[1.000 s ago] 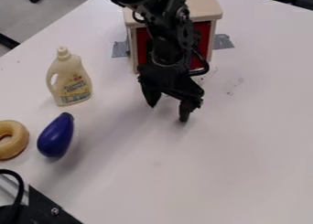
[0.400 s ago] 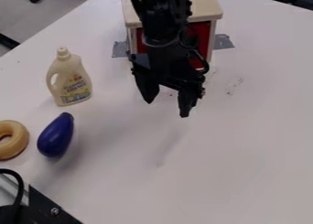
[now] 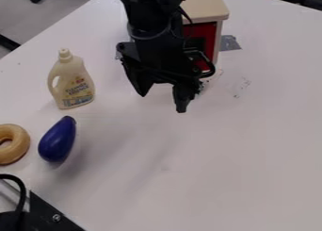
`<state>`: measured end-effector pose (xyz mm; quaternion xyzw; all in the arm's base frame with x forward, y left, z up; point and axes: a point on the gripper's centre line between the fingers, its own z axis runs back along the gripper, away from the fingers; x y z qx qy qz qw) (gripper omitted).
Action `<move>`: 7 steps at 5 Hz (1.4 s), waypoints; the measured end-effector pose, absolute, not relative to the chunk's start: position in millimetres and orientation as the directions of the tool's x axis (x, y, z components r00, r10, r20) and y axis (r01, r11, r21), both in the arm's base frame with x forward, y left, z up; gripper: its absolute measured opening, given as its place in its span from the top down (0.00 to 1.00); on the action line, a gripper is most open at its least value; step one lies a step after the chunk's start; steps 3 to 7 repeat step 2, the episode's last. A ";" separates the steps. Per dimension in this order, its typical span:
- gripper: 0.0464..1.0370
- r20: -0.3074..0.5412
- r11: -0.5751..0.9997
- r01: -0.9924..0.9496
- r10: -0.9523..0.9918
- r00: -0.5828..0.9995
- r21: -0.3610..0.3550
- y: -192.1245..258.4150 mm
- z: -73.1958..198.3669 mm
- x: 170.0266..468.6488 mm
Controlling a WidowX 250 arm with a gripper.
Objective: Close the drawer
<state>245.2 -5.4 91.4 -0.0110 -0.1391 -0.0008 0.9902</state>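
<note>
Robot arm and gripper before a small cabinet on a white table. Compared with the earlier frames, the gripper has shifted upward and towards the left of the view, and it appears larger. Its two fingers stand apart with only air between them, the right-hand one in the view reaching lower than the other; this spread matches that of the preceding frame. The shadow on the table now lies farther from the fingertips than in the first frame. The drawer, the object of the task, is in the cabinet, its red front beneath the pale top and beside the right side panel; the visible part appears flush with the frame. The arm now hides the left part of this front, which showed in both earlier frames, and covers most of the grey tape at the cabinet's left. The grey tape at the right remains in view. Unchanged in position are the upright cream bottle, the blue toy eggplant lying below it in the view, and the tan ring near the eggplant, at the left edge. A black cable curves over the lower left corner, beside a dark metal plate
</note>
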 end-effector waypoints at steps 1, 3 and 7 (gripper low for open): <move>0.04 0.281 1.000 0.010 -0.003 0.960 -0.025 -9.2 98.5 236.7; 0.04 0.244 1.000 0.026 -0.024 0.969 -0.006 -10.8 97.7 230.0; 0.04 0.244 1.000 0.026 -0.024 0.969 -0.006 -10.8 97.7 230.0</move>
